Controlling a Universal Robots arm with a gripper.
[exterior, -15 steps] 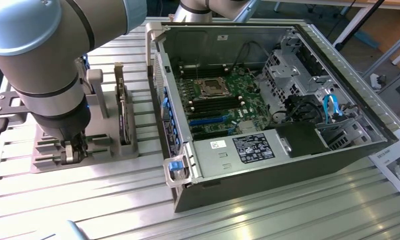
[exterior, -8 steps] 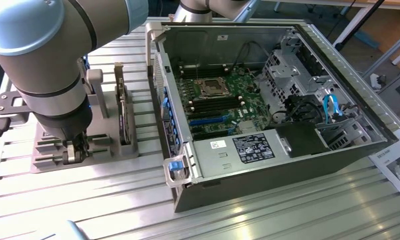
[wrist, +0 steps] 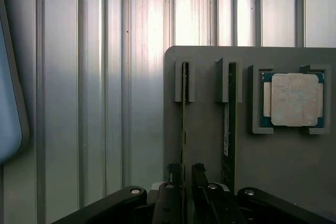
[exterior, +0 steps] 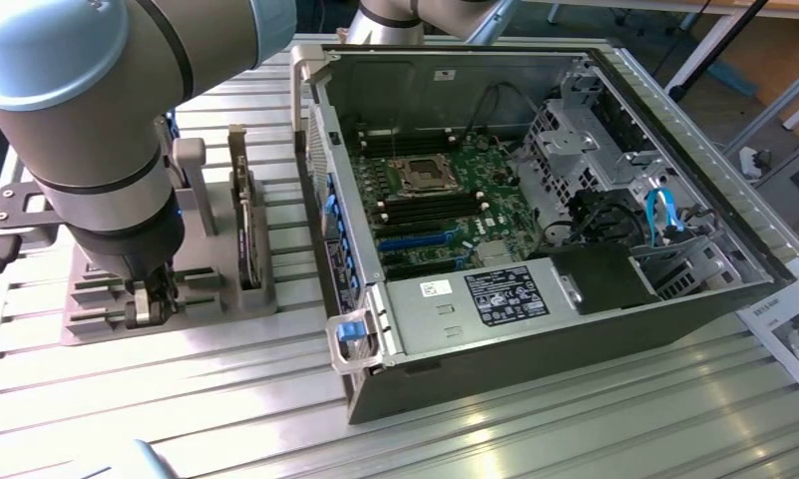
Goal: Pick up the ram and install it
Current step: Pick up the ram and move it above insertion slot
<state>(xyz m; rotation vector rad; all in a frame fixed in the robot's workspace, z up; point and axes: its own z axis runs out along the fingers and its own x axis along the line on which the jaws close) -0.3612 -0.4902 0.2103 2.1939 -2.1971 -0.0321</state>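
Now | my gripper (wrist: pixel 186 171) mostly shut, one jaw either side of the ram (wrist: pixel 184 114) | ram on edge in the grey holder (wrist: pixel 206 135) right under me.

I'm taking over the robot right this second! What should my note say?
Gripper: low over the gray holder, lined up on the ram; I cannot tell if it grips.
Ram: on edge in its holder slot, beside a second stick and the processor chip.
Done: the gripper is at the ram.
Left: the ram is not lifted and not yet on the motherboard in the open computer case.
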